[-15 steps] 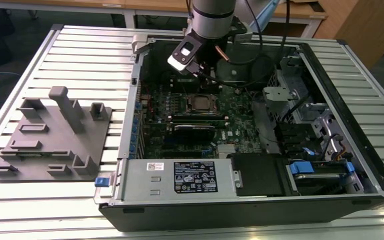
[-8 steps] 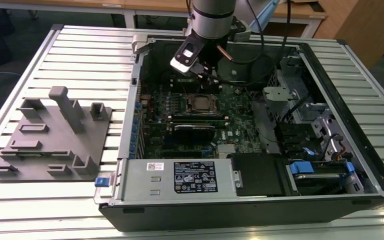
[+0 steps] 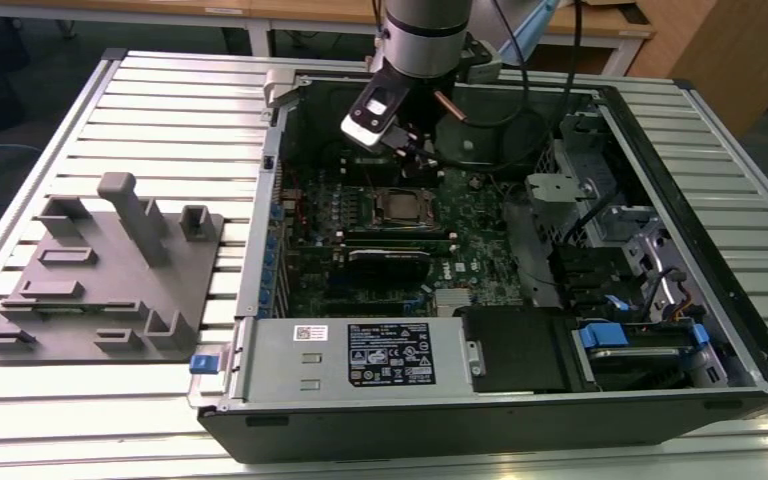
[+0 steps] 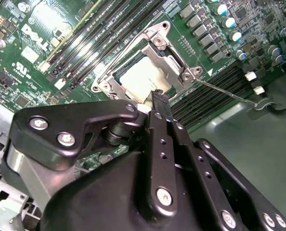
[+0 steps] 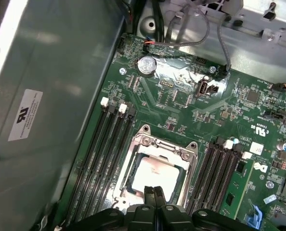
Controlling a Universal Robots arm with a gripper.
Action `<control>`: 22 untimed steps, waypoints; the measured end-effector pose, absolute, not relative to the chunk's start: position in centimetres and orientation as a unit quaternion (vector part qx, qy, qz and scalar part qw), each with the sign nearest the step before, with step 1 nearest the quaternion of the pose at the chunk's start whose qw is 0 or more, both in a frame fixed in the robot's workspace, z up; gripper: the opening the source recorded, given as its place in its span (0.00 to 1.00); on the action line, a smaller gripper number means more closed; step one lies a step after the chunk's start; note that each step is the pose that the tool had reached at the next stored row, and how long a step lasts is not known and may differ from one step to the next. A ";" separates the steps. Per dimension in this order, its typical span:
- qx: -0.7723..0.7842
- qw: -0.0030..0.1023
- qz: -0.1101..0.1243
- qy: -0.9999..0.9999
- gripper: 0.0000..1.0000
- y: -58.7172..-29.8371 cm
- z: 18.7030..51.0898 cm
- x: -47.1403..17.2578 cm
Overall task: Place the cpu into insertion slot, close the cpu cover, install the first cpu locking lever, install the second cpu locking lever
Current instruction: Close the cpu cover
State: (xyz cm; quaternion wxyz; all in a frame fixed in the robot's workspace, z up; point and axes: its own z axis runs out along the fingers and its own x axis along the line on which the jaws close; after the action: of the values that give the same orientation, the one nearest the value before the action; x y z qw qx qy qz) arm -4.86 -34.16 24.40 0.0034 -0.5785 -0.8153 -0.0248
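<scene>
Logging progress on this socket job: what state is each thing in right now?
cpu: seated in the slot
cover: down over the cpu
lever: juts out from the slot, latching unclear
claw: shut, empty, at the slot's edge
case: side open

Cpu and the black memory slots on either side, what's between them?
The cpu cover, its silvery frame lying around the cpu, in the first wrist view.
</scene>
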 end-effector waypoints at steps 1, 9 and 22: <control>-0.574 0.003 -0.025 -0.818 0.11 -34.2 24.4 -4.9; -0.525 0.005 -0.024 -0.850 0.11 -34.2 24.4 -4.9; -0.506 0.005 -0.024 -0.862 0.11 -34.2 24.4 -4.9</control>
State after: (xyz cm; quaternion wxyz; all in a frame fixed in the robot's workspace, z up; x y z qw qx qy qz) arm -4.86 -34.16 24.37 0.0055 -0.5058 -0.8623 -0.0244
